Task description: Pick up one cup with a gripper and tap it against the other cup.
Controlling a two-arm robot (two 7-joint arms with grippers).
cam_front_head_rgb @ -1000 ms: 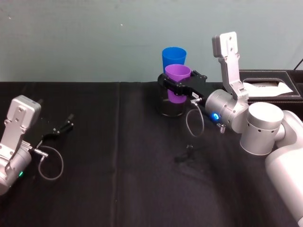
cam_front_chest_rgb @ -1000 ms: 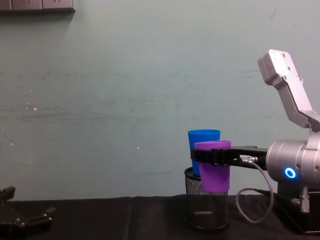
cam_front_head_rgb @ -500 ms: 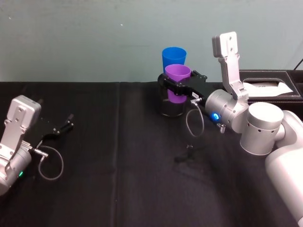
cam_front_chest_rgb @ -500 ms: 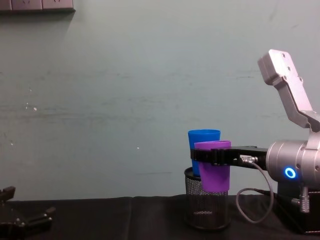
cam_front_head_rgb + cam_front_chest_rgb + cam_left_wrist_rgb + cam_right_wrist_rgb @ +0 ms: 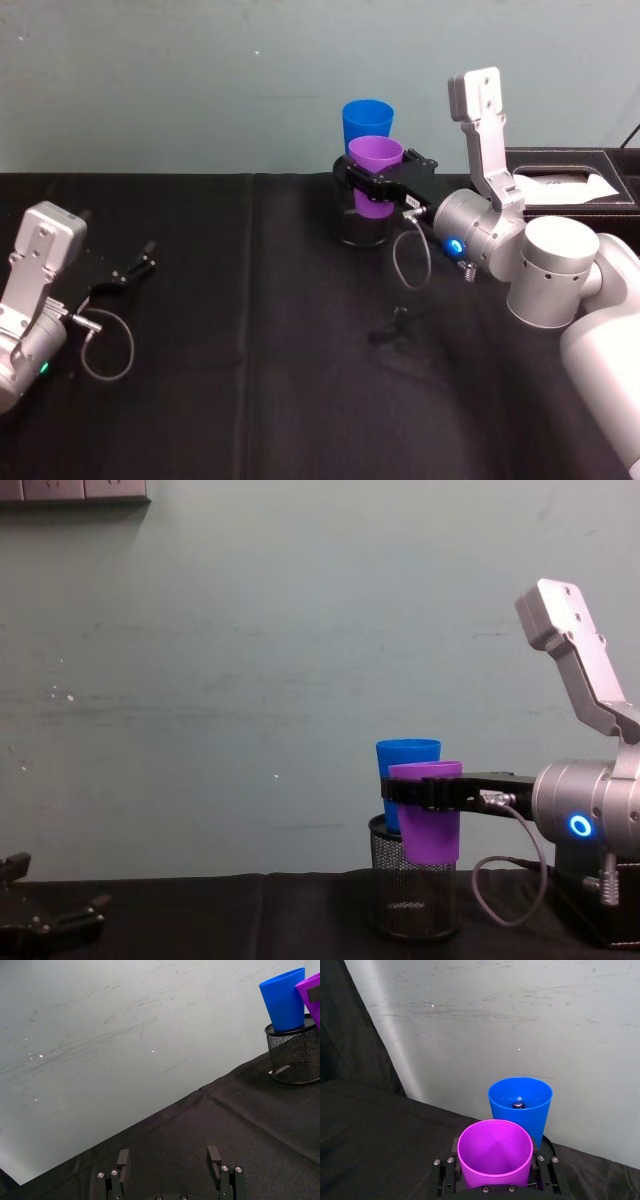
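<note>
Purple plastic cup: we judge it light, thin-walled, slick. Right gripper jaws clamped below rim, holding it aloft just beside blue cup on mesh holder; contact unclear. Left gripper idle above counter, left side, jaws apart.

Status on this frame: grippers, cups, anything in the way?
Right gripper shut on purple cup, lifted by the mesh pen holder. Blue cup standing on that holder, just behind; contact unclear. Left gripper open, idle low at left.
</note>
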